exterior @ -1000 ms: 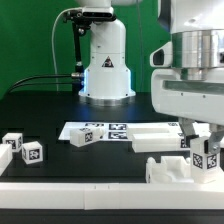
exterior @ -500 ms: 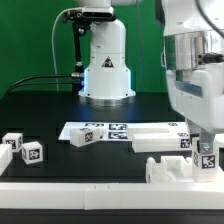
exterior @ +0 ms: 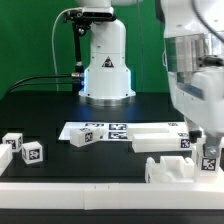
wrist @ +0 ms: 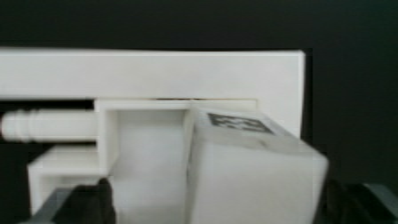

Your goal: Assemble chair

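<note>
In the exterior view my gripper (exterior: 205, 143) is at the right, opening around a white chair piece (exterior: 211, 160) with a tag. The piece stands at the right end of a white blocky chair part (exterior: 168, 171) by the front rail. A flat white panel (exterior: 158, 138) lies behind that part. A small tagged block (exterior: 85, 137) and two tagged cubes (exterior: 12, 143) (exterior: 33, 152) lie to the left. In the wrist view the tagged piece (wrist: 249, 160) stands between my dark fingers (wrist: 80, 205) with a gap on its left, beside the white part (wrist: 143, 130) with a round peg (wrist: 45, 125).
The marker board (exterior: 112, 128) lies in the middle of the black table. A white border rail (exterior: 70, 186) runs along the front edge. The robot base (exterior: 105, 60) stands at the back with cables on the exterior view's left.
My gripper has turned and opened wider around the tagged piece, now at the right end of the blocky part. The other pieces have not moved.
</note>
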You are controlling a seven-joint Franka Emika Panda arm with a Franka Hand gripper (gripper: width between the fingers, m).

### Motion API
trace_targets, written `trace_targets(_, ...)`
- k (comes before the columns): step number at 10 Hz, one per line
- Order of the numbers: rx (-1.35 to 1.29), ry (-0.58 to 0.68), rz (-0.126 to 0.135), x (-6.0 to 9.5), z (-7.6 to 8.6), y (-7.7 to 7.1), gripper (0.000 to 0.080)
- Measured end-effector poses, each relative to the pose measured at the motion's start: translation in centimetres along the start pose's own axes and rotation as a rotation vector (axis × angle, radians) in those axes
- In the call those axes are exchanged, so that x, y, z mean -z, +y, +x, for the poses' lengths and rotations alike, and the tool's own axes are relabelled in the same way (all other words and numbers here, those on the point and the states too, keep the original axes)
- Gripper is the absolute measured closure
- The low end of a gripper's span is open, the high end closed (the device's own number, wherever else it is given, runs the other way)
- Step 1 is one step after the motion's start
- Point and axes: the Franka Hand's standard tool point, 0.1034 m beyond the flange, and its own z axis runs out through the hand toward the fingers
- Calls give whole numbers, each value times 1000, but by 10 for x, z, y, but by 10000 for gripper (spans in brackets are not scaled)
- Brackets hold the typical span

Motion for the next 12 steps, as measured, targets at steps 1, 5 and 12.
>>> trace_targets(1,144,5,-2,0,-1,0,188)
trace_targets(5,493,17,-13,-1,-1,1,150)
trace_targets(12,716,36,-32,-5,-3,2,413)
